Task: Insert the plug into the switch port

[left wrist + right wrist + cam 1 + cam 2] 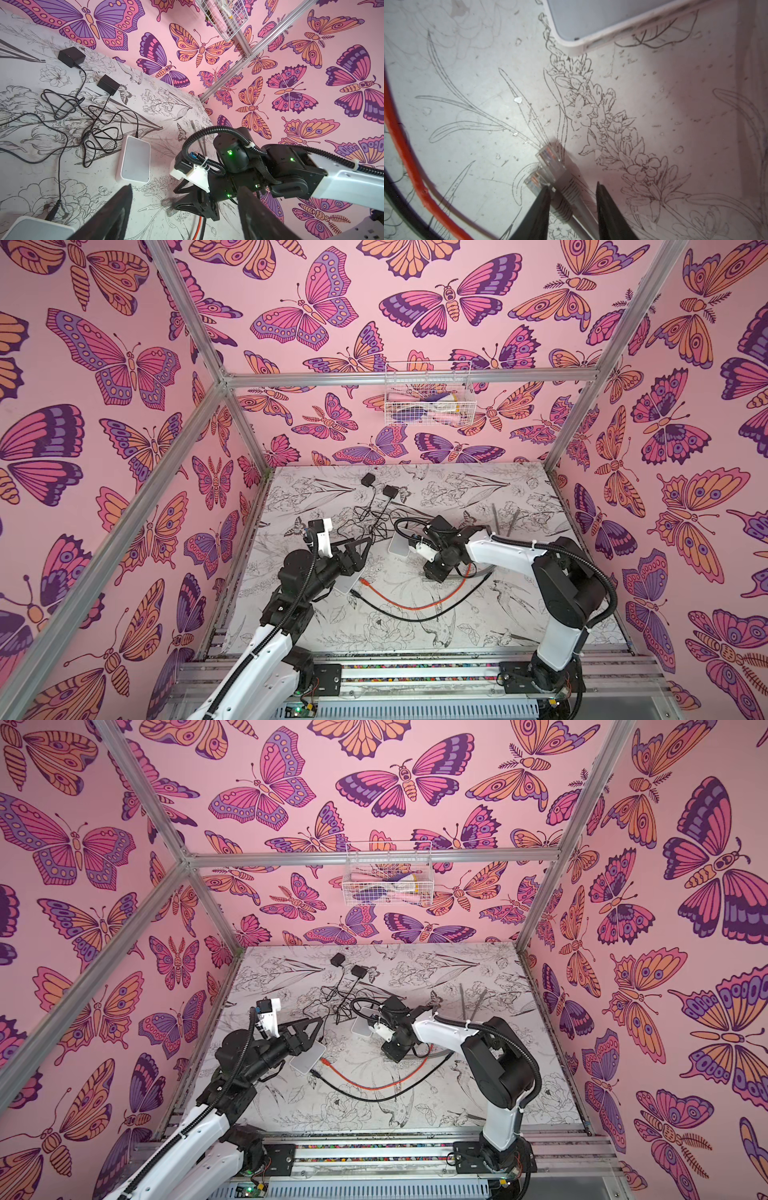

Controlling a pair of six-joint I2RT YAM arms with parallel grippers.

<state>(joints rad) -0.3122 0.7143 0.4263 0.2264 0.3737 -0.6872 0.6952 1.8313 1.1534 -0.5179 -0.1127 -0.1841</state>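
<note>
Two clear plugs with grey boots lie side by side on the table, on grey cables. My right gripper points down over them, open; the boots lie between its fingers, one finger touching the nearer boot. In a top view that gripper hangs just in front of a white switch. A second white switch lies under my left gripper, which is open and holds nothing. An orange plug and a black plug lie beside that switch. No port shows clearly.
An orange cable and a black cable curve across the table's front. Two black power adapters with a tangle of thin wires lie at the back. Two lengths of the grey cables lie right; a wire basket hangs on the back wall.
</note>
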